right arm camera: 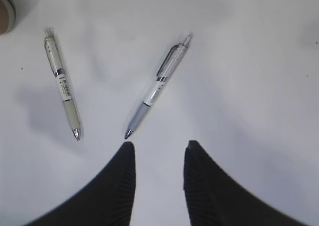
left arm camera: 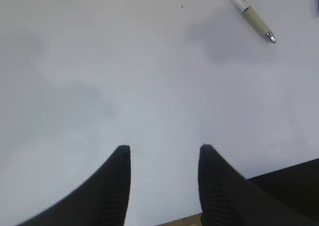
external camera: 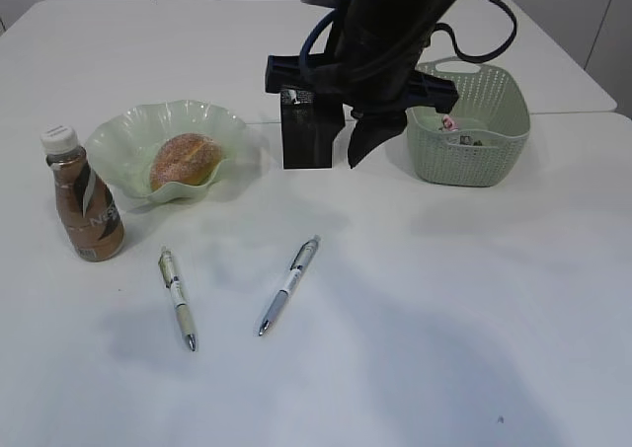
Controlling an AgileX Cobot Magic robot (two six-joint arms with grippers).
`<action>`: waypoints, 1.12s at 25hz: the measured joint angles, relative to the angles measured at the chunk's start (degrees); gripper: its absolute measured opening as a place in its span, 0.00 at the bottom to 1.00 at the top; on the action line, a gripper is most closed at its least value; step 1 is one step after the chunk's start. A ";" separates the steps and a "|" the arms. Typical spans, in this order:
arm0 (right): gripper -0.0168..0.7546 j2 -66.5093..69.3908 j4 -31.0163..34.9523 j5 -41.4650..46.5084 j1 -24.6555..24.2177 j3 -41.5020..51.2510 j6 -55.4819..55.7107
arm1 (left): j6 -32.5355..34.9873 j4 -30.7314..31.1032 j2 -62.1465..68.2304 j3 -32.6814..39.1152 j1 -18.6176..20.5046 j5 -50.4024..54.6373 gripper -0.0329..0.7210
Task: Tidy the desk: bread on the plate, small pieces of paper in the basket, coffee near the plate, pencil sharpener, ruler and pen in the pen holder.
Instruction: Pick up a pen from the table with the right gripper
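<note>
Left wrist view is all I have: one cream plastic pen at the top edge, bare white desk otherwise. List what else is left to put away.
Observer: A second pen, clear and grey plastic, lies to the right of your cream pen. In the right wrist view its tip points toward the open right fingers.
Operator: Report the bread.
Observer: The golden-brown oval bun is already in the pale green ruffled glass plate.
Operator: Give me the coffee's position.
Observer: The brown plastic coffee bottle with a white cap stands upright just left of that plate.
</note>
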 joint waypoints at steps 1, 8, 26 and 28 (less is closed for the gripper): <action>0.38 0.00 0.18 0.00 0.00 0.00 0.57 | 0.00 0.00 0.00 0.00 0.00 0.37 0.45; 0.38 0.47 0.88 0.13 0.00 0.04 5.48 | 0.00 -0.02 0.00 0.00 0.00 2.70 0.45; 0.43 10.00 7.68 -0.49 0.98 0.28 8.34 | 0.00 0.69 0.00 0.00 0.00 4.76 0.45; 0.43 10.82 8.78 -1.01 0.98 0.28 8.46 | 0.00 0.69 0.00 0.00 0.00 4.86 0.45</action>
